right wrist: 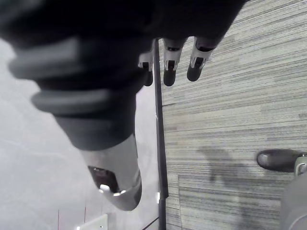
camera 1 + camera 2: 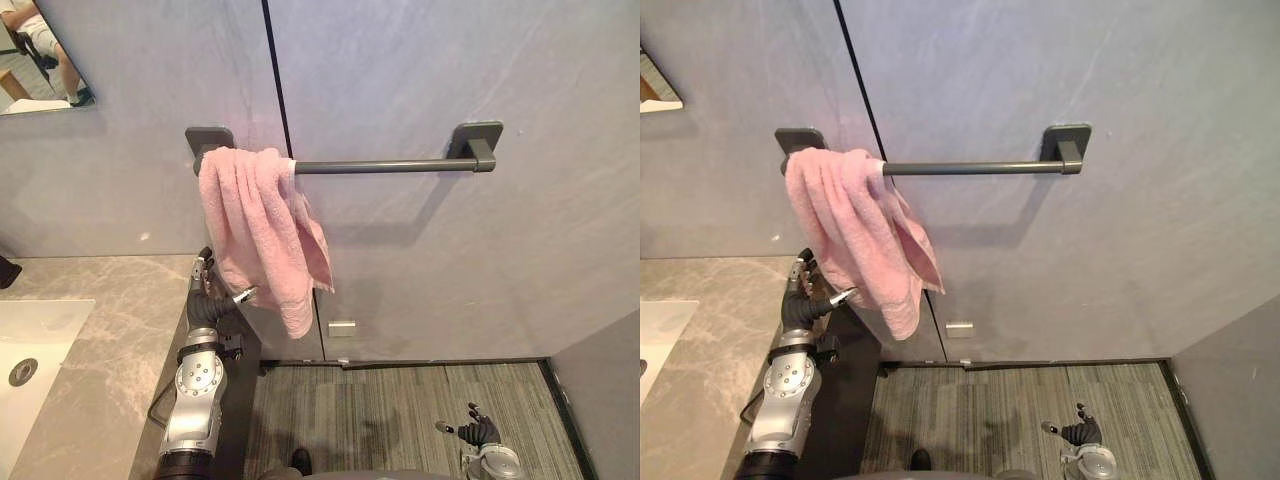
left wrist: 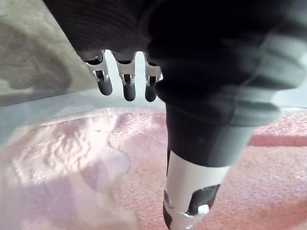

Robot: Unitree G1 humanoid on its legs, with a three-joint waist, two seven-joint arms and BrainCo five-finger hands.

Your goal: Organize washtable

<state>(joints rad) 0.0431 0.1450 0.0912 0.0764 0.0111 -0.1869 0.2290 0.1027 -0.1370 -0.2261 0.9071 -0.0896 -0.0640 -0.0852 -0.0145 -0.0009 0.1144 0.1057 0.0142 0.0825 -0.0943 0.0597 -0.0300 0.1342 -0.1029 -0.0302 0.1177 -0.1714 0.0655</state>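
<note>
A pink towel (image 2: 255,230) hangs bunched over the left end of a dark towel bar (image 2: 390,166) on the grey wall. My left hand (image 2: 212,285) is raised by the towel's lower left edge, fingers straight and open, thumb pointing toward the cloth. In the left wrist view its fingers (image 3: 128,79) hover just off the pink towel (image 3: 288,158) and hold nothing. My right hand (image 2: 478,430) hangs low over the floor at the lower right. Its fingers (image 1: 170,62) are relaxed and empty.
The marble washtable (image 2: 110,320) lies at the lower left with a white sink (image 2: 35,335) set in it. A mirror (image 2: 40,50) shows at the top left. A small wall plate (image 2: 341,328) sits below the towel. Striped flooring (image 2: 400,420) lies beneath.
</note>
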